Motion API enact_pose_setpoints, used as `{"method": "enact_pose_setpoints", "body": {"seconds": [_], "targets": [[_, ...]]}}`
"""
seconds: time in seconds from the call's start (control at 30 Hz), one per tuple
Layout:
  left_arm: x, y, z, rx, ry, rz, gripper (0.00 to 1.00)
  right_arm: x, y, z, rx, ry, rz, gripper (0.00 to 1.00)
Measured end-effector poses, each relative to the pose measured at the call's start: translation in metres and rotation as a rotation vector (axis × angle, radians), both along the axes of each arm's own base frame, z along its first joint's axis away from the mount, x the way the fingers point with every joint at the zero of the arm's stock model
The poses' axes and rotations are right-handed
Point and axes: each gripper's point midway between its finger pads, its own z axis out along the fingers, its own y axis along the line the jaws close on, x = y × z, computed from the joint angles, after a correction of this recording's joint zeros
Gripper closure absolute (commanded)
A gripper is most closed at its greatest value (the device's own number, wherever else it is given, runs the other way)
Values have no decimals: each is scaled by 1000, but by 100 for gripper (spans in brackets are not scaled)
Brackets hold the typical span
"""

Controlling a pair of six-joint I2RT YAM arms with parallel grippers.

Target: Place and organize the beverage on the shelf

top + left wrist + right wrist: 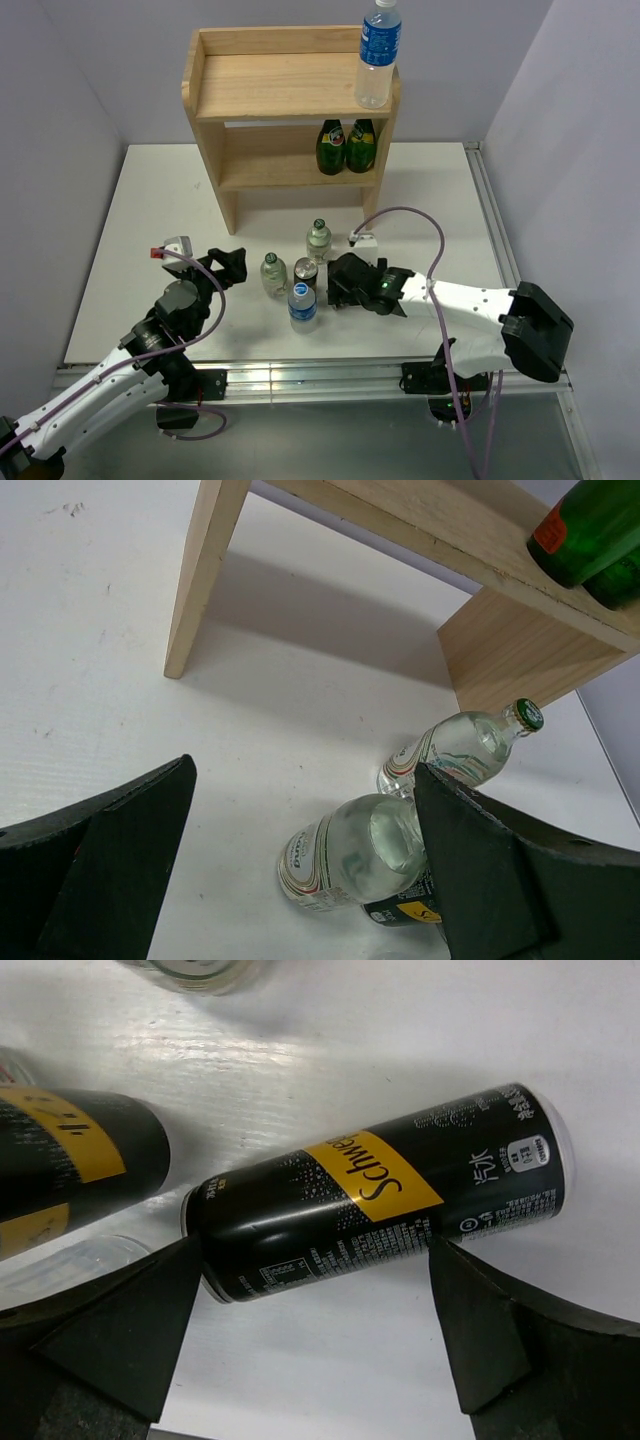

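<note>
One can (375,1205) is lying on its side on the table (420,1050), just beyond the tips of your right gripper (315,1250), at 12 o'clock of the gap. The fingers (490,1340) are standing wide apart and gripping nothing. The can's long axis is running from one finger toward the other, so its ends, not its round wall, are facing the pads.

By the look of it, you are dealing with a thin-walled metal can. It is stiff enough for a firm hold but slick, apt to roll while lying down, and likely to dent under a hard squeeze. If full, it is carrying some weight. You are better off turning the wrist so the pads are meeting the curved wall mid-length, around the yellow label.

A second can (70,1165) is sitting near, at 9 o'clock of the first, so you are working with little room on that side.

Your left gripper (305,775) is hanging open and empty too, with a glass bottle (360,855) close beside one finger.

In the top view the shelf (290,85) is standing at 12 o'clock of the drinks on the table, close by, and a water bottle (378,50) is already perching on its top tier, at the 3 o'clock end
</note>
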Motion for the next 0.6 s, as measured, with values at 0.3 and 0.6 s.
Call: {"method": "enact_pose_setpoints", "body": {"seconds": [0.3,0.6], "targets": [[-1,1,4,-12,-12,-1,2,-38,-54,4,109,14,-253,0],[-1,0,2,-8,-7,-8,3,-38,-65,19,147,-22,-360,0]]}}
